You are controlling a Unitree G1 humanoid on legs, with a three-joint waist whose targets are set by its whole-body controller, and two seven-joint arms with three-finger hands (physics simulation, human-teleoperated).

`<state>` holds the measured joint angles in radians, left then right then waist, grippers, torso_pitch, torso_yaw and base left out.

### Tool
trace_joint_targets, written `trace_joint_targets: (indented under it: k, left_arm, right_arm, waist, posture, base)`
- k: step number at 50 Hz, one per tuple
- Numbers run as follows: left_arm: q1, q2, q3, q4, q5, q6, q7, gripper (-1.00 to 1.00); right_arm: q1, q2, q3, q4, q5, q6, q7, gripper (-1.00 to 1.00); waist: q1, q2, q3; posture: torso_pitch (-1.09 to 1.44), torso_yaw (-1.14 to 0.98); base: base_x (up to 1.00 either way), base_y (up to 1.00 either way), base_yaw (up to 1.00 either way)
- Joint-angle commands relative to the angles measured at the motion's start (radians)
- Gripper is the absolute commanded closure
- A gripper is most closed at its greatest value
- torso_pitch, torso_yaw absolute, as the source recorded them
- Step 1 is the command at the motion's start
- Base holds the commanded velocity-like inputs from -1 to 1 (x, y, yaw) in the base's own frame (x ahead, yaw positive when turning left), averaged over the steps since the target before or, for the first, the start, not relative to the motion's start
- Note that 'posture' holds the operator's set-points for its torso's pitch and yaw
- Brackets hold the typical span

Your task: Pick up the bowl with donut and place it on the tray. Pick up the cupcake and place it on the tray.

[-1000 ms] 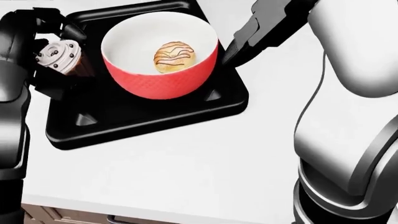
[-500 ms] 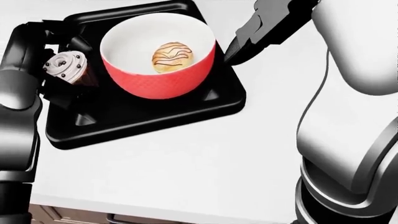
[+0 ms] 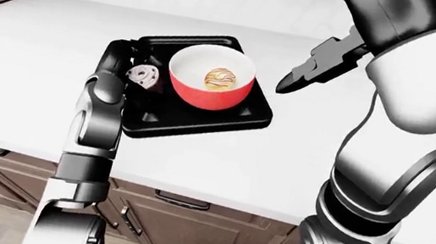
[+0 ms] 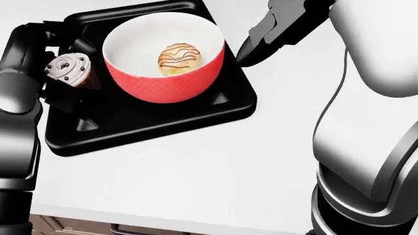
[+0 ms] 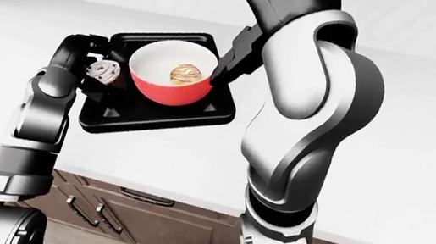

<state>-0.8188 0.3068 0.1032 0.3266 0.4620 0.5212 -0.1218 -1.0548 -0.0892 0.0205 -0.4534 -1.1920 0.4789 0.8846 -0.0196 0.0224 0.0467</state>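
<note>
Little has shifted in half a second: in the head view the tray and its load sit a shade further left and up, a small move of the camera, while the cupcake stays leaning in the left hand's grasp over the tray's left edge.

Left hand (image 4: 55, 73), black and three-fingered, is closed around the cupcake (image 4: 68, 68), its fingers (image 4: 62, 100) wrapping the dark wrapper from below and from the side. Swirled pale frosting dotted with dark chips tilts toward the hand, away from the bowl. The cupcake hangs within the tray's left rim; whether its base touches the tray floor cannot be told.

Just to the right of that hand, almost touching the cupcake, stands the red bowl (image 4: 163, 83), white inside, upright on the black tray (image 4: 150, 127). A glazed donut (image 4: 179, 58) with dark stripes lies in the bowl's bottom.

Beyond the bowl's right side, the right hand (image 4: 264, 36) hovers above the tray's upper right corner, its dark fingers held together and pointing down toward the bowl's rim, gripping nothing and apart from the bowl. How far those fingers are parted cannot be told from these angles.

Around both hands spreads the white counter (image 3: 31, 51), with brown cabinets (image 3: 187, 220) below its near edge in the left-eye view.
</note>
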Motion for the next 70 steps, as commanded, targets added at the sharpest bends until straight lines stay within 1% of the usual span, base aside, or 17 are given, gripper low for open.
trace_joint_targets:
  k: [1, 2, 6, 12, 13, 17, 18, 23, 24, 33, 35, 45, 53, 64, 66, 68, 70]
  left_arm:
    - [-0.034, 0.018, 0.014, -0.034, 0.013, -0.023, 0.018, 0.77]
    - [-0.033, 0.018, 0.013, -0.036, 0.014, -0.021, 0.016, 0.62]
    - [-0.033, 0.015, 0.014, -0.033, 0.013, -0.023, 0.02, 0.6]
    - [-0.035, 0.016, 0.014, -0.037, 0.013, -0.017, 0.016, 0.44]
    - [-0.034, 0.016, 0.014, -0.036, 0.012, -0.018, 0.017, 0.29]
    - [-0.038, 0.015, 0.013, -0.037, 0.012, -0.014, 0.015, 0.22]
    - [-0.038, 0.015, 0.013, -0.037, 0.012, -0.014, 0.014, 0.11]
    - [-0.035, 0.016, 0.014, -0.041, 0.012, -0.012, 0.012, 0.0]
    - [-0.036, 0.016, 0.013, -0.041, 0.012, -0.011, 0.012, -0.09]
    - [-0.038, 0.017, 0.012, -0.052, 0.012, -0.005, 0.003, -0.22]
    - [-0.035, 0.016, 0.011, -0.061, 0.014, -0.001, -0.001, -0.34]
    - [-0.028, 0.028, 0.027, -0.099, 0.006, 0.018, -0.02, -0.45]
    - [0.021, 0.061, 0.062, -0.219, -0.028, 0.068, -0.065, -0.44]
    - [0.036, 0.132, 0.132, -0.522, -0.114, 0.28, -0.174, -0.47]
    - [0.046, 0.139, 0.149, -0.606, -0.146, 0.334, -0.192, -0.55]
    - [0.056, 0.148, 0.166, -0.7, -0.18, 0.397, -0.211, -0.99]
    - [0.054, 0.165, 0.174, -0.751, -0.203, 0.443, -0.219, -1.0]
  right_arm:
    - [-0.026, -0.005, -0.006, -0.017, -0.002, -0.008, -0.019, -1.0]
    - [-0.027, -0.005, -0.005, -0.018, -0.003, -0.007, -0.016, -1.0]
    - [-0.03, -0.007, -0.007, -0.02, -0.002, -0.004, -0.013, -1.0]
    - [-0.035, -0.007, -0.007, -0.022, -0.002, 0.004, -0.006, -1.0]
    - [-0.036, -0.008, -0.008, -0.021, -0.001, 0.004, -0.006, -1.0]
    - [-0.042, -0.012, -0.01, -0.016, 0.003, 0.007, -0.007, -1.0]
    - [-0.044, -0.012, -0.01, -0.016, 0.003, 0.008, -0.007, -1.0]
    - [-0.04, -0.013, -0.009, -0.017, 0.005, 0.009, -0.009, -1.0]
    - [-0.041, -0.013, -0.008, -0.017, 0.006, 0.009, -0.009, -1.0]
    - [-0.047, -0.015, -0.009, -0.016, 0.007, 0.014, -0.007, -1.0]
    - [-0.048, -0.016, -0.01, -0.013, 0.009, 0.013, -0.009, -1.0]
    - [-0.053, -0.023, -0.014, -0.014, 0.013, 0.017, -0.004, -1.0]
    - [-0.071, -0.037, -0.021, -0.011, 0.018, 0.024, 0.003, -1.0]
    - [-0.08, -0.06, -0.03, -0.031, 0.021, 0.046, 0.022, -1.0]
    - [-0.069, -0.066, -0.036, -0.039, 0.029, 0.047, 0.018, -1.0]
    - [-0.058, -0.074, -0.043, -0.051, 0.034, 0.054, 0.017, -1.0]
    - [-0.054, -0.087, -0.051, -0.063, 0.04, 0.062, 0.02, -1.0]
  waist:
    - [0.001, 0.003, -0.029]
    - [0.001, 0.002, -0.029]
    - [0.001, 0.002, -0.029]
    - [0.002, 0.002, -0.028]
    - [0.002, 0.002, -0.028]
    - [0.002, 0.002, -0.028]
    - [0.002, 0.002, -0.028]
    - [0.002, 0.002, -0.028]
    - [0.002, 0.002, -0.028]
    - [0.002, 0.001, -0.028]
    - [0.002, 0.001, -0.027]
    - [0.003, 0.002, -0.027]
    - [0.001, 0.004, -0.025]
    - [0.0, 0.006, -0.018]
    - [0.0, 0.006, -0.016]
    - [0.0, 0.006, -0.015]
    - [0.0, 0.006, -0.013]
  posture:
    - [0.0, 0.0]
    - [0.0, 0.0]
    - [0.0, 0.0]
    - [0.0, 0.0]
    - [0.0, 0.0]
    - [0.0, 0.0]
    - [0.0, 0.0]
    - [0.0, 0.0]
    - [0.0, 0.0]
    - [0.0, 0.0]
    - [0.0, 0.0]
    - [0.0, 0.0]
    - [0.0, 0.0]
    - [0.0, 0.0]
    - [0.0, 0.0]
    - [0.0, 0.0]
    - [0.0, 0.0]
  base:
    - [0.0, 0.0, 0.0]
    - [0.0, 0.0, 0.0]
    - [0.0, 0.0, 0.0]
    - [0.0, 0.0, 0.0]
    - [0.0, 0.0, 0.0]
    - [0.0, 0.0, 0.0]
    - [0.0, 0.0, 0.0]
    - [0.0, 0.0, 0.0]
    - [0.0, 0.0, 0.0]
    - [0.0, 0.0, 0.0]
    - [0.0, 0.0, 0.0]
    - [0.0, 0.0, 0.0]
    - [0.0, 0.0, 0.0]
    - [0.0, 0.0, 0.0]
    - [0.0, 0.0, 0.0]
    - [0.0, 0.0, 0.0]
    - [0.0, 0.0, 0.0]
